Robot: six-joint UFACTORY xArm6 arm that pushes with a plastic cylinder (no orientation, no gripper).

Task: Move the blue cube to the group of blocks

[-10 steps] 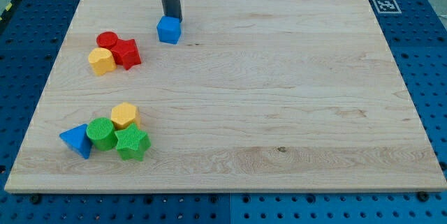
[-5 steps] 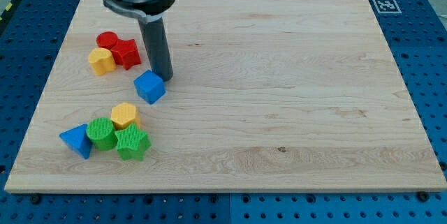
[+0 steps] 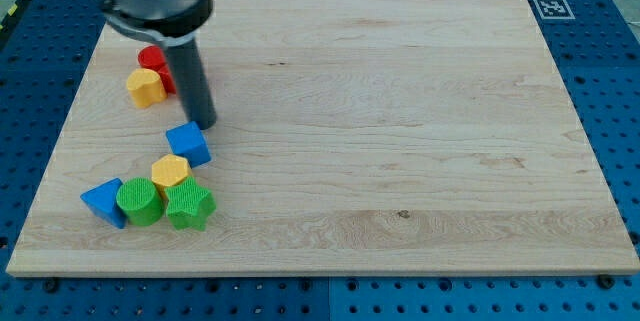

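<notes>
At the left of the frame, on the wooden board (image 3: 400, 111), my tip (image 3: 203, 125) is seen just above the blue cube (image 3: 189, 144), at the cube's upper right edge, touching it or very nearly so; contact cannot be settled from this view. Nothing is held by the tool: it is a plain dark rod with no jaws, and only its lower end is brought against the block. The rod rises towards the upper left of the frame, where its wide grey collar covers part of the board's top edge.

The blue cube is found in the lower left quarter of the board, set against the upper right side of a yellow block (image 3: 169, 172). That yellow block is pressed against a green star-shaped block (image 3: 189, 206) below it and a green cylinder (image 3: 139, 202) at its lower left. A blue triangular block (image 3: 104, 202) is placed at the far left of this cluster, touching the green cylinder.

Higher up, near the board's left edge, a second cluster is seen: a yellow block (image 3: 145, 87) with a red cylinder (image 3: 152, 58) just above it. A further red block (image 3: 169, 77) is partly hidden behind the rod, so its shape cannot be told.
</notes>
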